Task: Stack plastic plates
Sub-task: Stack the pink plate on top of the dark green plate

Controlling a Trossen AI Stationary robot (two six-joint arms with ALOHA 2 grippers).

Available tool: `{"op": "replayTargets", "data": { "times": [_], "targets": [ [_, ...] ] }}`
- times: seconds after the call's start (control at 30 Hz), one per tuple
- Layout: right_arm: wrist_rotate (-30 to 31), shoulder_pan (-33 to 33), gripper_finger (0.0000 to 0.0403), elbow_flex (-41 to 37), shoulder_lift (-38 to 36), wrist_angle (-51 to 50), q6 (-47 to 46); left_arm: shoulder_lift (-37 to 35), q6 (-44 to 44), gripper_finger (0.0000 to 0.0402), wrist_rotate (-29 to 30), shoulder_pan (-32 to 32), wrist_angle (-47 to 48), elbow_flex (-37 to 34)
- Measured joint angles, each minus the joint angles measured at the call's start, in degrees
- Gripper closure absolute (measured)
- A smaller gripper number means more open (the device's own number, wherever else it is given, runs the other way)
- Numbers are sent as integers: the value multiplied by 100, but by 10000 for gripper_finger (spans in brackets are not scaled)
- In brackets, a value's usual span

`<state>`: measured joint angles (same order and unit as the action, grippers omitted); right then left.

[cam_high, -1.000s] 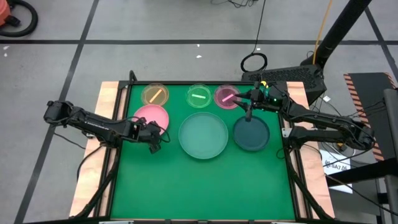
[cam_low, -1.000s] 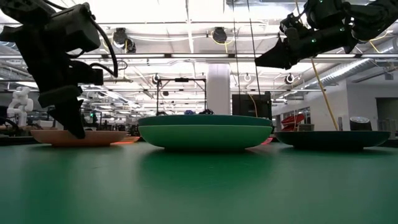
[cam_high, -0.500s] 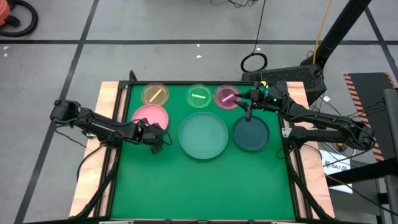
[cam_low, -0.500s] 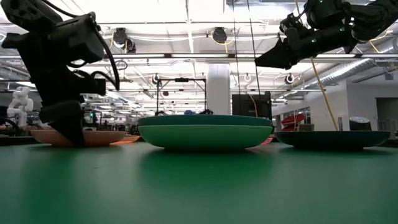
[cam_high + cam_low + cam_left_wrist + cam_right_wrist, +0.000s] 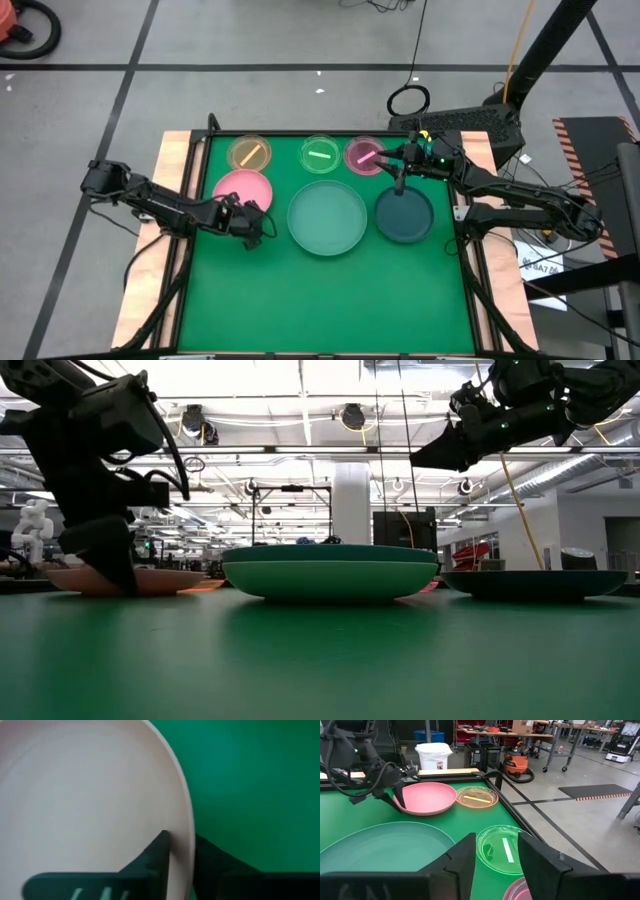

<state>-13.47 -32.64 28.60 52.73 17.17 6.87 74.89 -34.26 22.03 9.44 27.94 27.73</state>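
Note:
The pink plate (image 5: 242, 187) lies flat on the green mat at the far left. My left gripper (image 5: 250, 212) is down at its near rim, shut on it; the low view shows the gripper (image 5: 110, 572) in front of the plate (image 5: 160, 580). A large light green plate (image 5: 327, 220) sits at the centre and a dark teal plate (image 5: 404, 215) to its right. Small amber (image 5: 249, 152), green (image 5: 320, 154) and pink (image 5: 364, 155) plates line the far edge. My right gripper (image 5: 497, 865) hangs open, high above the small pink plate (image 5: 520, 892), holding nothing. My left gripper has the pink plate's near rim (image 5: 187, 845) between its two fingers, one finger (image 5: 157, 852) inside the plate and the other (image 5: 212, 857) outside. The fingers come steeply from above, slanting in from the table's left. The plate's underside rests on the mat.
Wooden boards and a black frame (image 5: 190, 200) border the green mat. The near half of the mat (image 5: 320, 300) holds no objects. A black stand base (image 5: 470, 122) and cables lie beyond the far right corner.
My left gripper has sunk a little and shifted slightly toward the table's right, coming down onto the pink plate's near rim. The plate stays flat where it was.

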Motion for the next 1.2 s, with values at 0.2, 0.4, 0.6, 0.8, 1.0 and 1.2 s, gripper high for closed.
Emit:
{"op": "replayTargets", "data": {
  "times": [0.2,0.4,0.6,0.8,1.0,1.2],
  "targets": [
    [11,0,261,0,0,0,-11,5,-16,367,26,155,176,107],
    [15,0,261,0,0,2,-18,12,489,372,-53,237,928,931],
    [15,0,261,0,0,0,-19,11,1317,373,-47,235,1184,1690],
    [15,0,261,0,0,0,-20,11,1886,373,33,177,1294,2247],
    [15,0,261,0,0,-23,-22,9,2342,372,66,172,1012,2613],
    [15,0,261,0,-2,-36,-22,9,2974,372,-206,90,-24,2625]
  ]
}}
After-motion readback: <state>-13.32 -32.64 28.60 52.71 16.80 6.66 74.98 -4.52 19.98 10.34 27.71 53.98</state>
